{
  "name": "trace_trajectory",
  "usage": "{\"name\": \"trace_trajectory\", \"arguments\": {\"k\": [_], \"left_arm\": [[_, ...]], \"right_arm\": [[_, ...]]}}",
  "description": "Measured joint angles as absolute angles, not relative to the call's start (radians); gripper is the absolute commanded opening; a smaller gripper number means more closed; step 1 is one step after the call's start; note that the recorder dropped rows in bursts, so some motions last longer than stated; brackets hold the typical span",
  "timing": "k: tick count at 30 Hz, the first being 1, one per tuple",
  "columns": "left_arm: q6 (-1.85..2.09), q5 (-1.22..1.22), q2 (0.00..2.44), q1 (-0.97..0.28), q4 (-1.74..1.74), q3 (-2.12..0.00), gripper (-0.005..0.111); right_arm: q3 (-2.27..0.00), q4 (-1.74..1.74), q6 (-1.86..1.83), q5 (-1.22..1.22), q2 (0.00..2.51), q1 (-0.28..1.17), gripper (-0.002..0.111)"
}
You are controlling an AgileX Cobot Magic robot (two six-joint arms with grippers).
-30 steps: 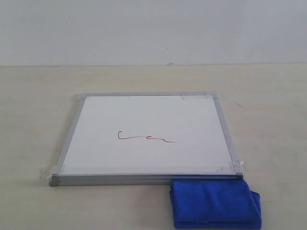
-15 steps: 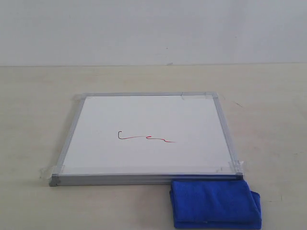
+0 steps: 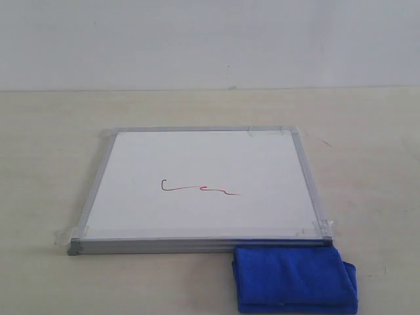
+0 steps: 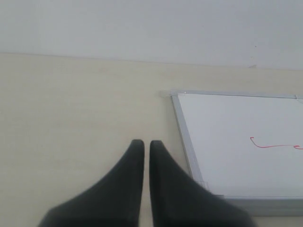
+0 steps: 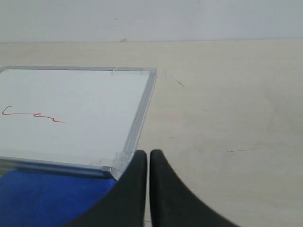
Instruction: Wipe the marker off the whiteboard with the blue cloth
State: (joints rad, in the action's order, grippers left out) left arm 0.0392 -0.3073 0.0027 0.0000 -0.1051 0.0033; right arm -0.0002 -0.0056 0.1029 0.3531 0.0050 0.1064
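The whiteboard (image 3: 203, 167) lies flat mid-table, silver-framed with tape at its corners. A thin red marker line (image 3: 199, 189) with a hooked left end runs across its middle. The blue cloth (image 3: 293, 279) lies folded against the board's near right corner. No gripper shows in the exterior view. My left gripper (image 4: 143, 144) is shut and empty over bare table beside the whiteboard (image 4: 236, 142), with the marker line (image 4: 272, 144) in sight. My right gripper (image 5: 143, 153) is shut and empty, near the whiteboard (image 5: 71, 109) corner, beside the blue cloth (image 5: 47, 198); the marker line (image 5: 33, 116) shows.
A pale beige table (image 3: 367, 151) runs to a plain white wall (image 3: 210, 39) behind. Small dark specks mark the tabletop right of the board.
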Motion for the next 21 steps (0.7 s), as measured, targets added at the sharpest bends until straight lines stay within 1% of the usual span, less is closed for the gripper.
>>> {"name": "trace_trajectory", "arguments": {"k": [7,16,21], "left_arm": [[0.039,-0.307,0.003,0.000,-0.105,0.003,0.004],[0.039,-0.307,0.003,0.000,-0.105,0.003,0.004],[0.039,-0.307,0.003,0.000,-0.105,0.003,0.004]], "right_arm": [[-0.022,0.049,0.125,0.351,0.005,0.106,0.000],[-0.306,0.072,0.142,0.327,0.003,0.106,0.000],[-0.401,0.077,0.170,0.324,0.002,0.106,0.000]]}}
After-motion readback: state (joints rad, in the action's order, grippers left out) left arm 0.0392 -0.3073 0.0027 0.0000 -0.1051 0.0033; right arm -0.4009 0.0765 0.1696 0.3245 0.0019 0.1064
